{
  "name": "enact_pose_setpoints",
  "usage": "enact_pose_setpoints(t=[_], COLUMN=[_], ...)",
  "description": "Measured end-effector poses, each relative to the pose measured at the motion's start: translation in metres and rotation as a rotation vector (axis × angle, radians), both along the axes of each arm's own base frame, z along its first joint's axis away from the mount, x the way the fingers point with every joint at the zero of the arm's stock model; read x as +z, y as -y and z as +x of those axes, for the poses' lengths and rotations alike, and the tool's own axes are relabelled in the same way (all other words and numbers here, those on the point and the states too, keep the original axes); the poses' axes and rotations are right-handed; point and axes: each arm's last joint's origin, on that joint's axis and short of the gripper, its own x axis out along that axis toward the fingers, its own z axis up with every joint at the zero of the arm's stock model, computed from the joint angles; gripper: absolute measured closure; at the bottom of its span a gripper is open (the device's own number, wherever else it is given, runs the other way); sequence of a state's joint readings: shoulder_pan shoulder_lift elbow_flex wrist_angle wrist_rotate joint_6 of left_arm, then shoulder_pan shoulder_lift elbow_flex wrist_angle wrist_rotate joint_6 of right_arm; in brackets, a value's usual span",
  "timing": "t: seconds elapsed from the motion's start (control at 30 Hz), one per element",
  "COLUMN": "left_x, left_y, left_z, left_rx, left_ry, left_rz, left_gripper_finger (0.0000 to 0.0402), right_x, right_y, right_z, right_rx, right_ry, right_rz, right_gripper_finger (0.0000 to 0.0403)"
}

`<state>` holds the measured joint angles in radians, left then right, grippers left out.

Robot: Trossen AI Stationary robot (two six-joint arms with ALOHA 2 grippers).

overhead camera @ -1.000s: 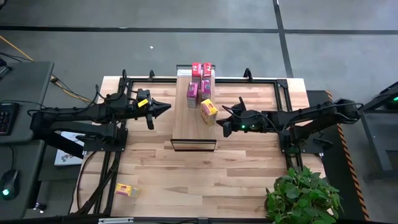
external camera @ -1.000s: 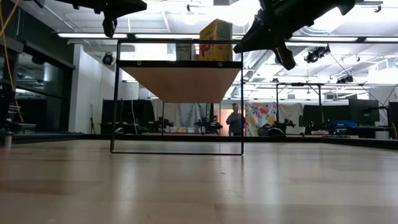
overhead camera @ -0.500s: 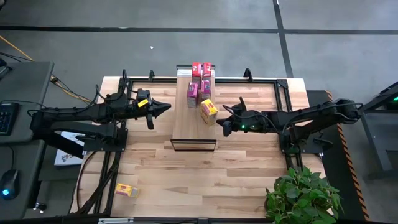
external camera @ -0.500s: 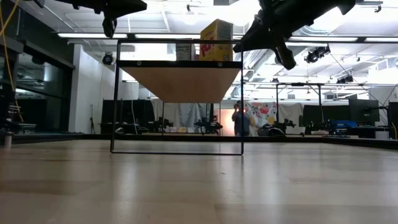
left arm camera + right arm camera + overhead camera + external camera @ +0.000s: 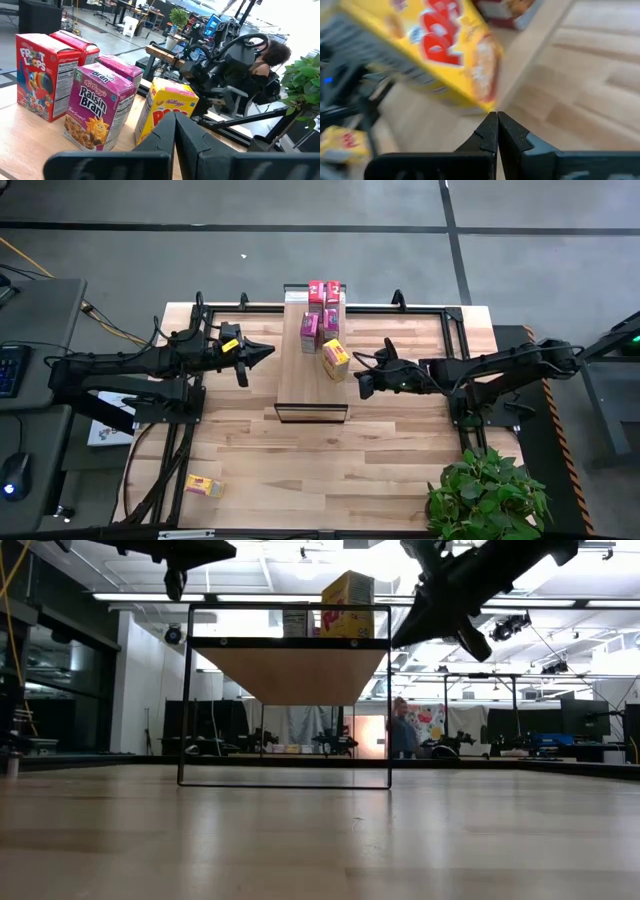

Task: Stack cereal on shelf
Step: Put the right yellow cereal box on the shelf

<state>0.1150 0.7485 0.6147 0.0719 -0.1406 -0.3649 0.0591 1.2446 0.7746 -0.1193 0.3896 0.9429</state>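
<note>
The right pincer [image 5: 362,387], fingers together and empty, has moved slightly down beside the yellow box [image 5: 336,358] standing on the shelf [image 5: 312,390]. The left pincer [image 5: 268,352] stays shut left of the shelf. One yellow box [image 5: 203,486] remains on the bench [image 5: 330,470], near left.
</note>
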Motion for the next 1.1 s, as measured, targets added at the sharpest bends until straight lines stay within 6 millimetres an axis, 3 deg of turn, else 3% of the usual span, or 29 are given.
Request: enact_pose_setpoints(t=[0.43,1.1], left_x=[0.0,0.0], left_y=[-0.001,-0.001], left_z=[0.0,0.0], left_rx=[0.03,0.031], left_ry=[0.0,-0.001], left_rz=[0.003,0.003], left_gripper_finger=[0.0402,0.0402], right_x=[0.005,0.008], right_y=[0.018,0.011], right_z=[0.002,0.012], right_rx=[-0.106,-0.09], right_ry=[0.03,0.154], right_rz=[-0.107,-0.009], right_gripper_finger=[0.0403,0.0403])
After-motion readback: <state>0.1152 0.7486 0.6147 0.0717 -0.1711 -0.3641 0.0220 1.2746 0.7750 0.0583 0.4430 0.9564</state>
